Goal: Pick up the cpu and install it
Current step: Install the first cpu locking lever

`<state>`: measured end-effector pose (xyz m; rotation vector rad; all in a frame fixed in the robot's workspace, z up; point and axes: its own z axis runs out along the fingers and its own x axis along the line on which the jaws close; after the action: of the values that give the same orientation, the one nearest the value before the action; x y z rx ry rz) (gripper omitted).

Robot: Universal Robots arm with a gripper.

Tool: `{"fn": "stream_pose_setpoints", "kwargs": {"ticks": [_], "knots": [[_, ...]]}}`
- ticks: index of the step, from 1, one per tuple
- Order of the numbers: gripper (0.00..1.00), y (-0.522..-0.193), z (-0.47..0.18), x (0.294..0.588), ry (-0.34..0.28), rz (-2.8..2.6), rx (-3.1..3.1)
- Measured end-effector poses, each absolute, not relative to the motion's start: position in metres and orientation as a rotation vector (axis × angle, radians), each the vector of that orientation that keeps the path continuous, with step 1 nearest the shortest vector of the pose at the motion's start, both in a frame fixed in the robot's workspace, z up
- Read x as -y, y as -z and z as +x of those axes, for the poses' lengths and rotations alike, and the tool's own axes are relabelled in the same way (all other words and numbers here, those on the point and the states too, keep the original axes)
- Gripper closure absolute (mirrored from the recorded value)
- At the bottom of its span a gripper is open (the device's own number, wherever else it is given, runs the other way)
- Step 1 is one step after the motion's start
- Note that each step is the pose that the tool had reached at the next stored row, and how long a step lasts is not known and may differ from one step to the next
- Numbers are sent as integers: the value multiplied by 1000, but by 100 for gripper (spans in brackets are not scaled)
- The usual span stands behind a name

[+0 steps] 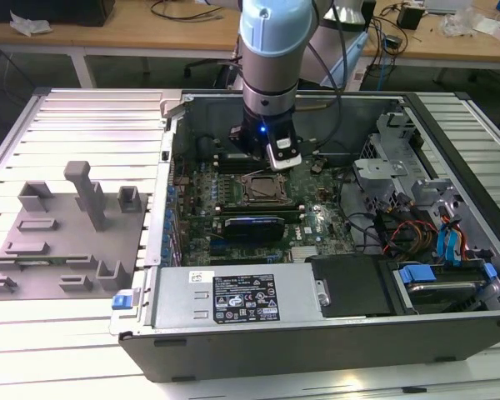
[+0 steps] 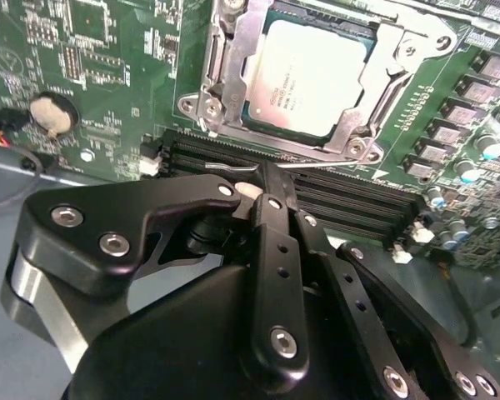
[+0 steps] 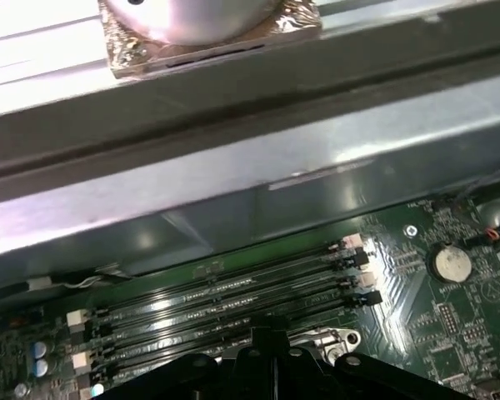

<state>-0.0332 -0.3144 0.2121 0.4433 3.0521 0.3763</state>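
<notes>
The cpu (image 2: 308, 79), a pale silvery square chip, lies flat in the socket frame (image 2: 233, 50), with the metal load plate closed around its rim. My gripper (image 2: 269, 179) is shut, its black fingers pressed together. Its tip sits at the thin metal socket lever (image 2: 333, 158), which runs along the socket's edge beside the memory slots (image 2: 358, 204). I cannot tell whether the fingers pinch the lever. In the exterior view the arm (image 1: 271, 50) stands over the motherboard, with the gripper (image 1: 258, 162) just behind the socket (image 1: 262, 188).
A grey power supply box with a white label (image 1: 237, 300) lies along the case's near wall. A blue-topped card (image 1: 254, 225) sits in front of the socket. Drive cages and cables (image 1: 417, 233) are on the exterior view's right. A grey fixture plate (image 1: 58, 242) is at the left.
</notes>
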Motion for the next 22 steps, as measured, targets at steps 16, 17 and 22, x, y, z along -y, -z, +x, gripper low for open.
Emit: {"fn": "stream_pose_setpoints", "kwargs": {"ticks": [16, 17, 22], "knots": [[89, -209, -37, 314, -382, 429, -2995], [89, -208, -37, 314, -383, 425, -2986], [89, -205, -46, 313, -386, 414, -2953]]}}
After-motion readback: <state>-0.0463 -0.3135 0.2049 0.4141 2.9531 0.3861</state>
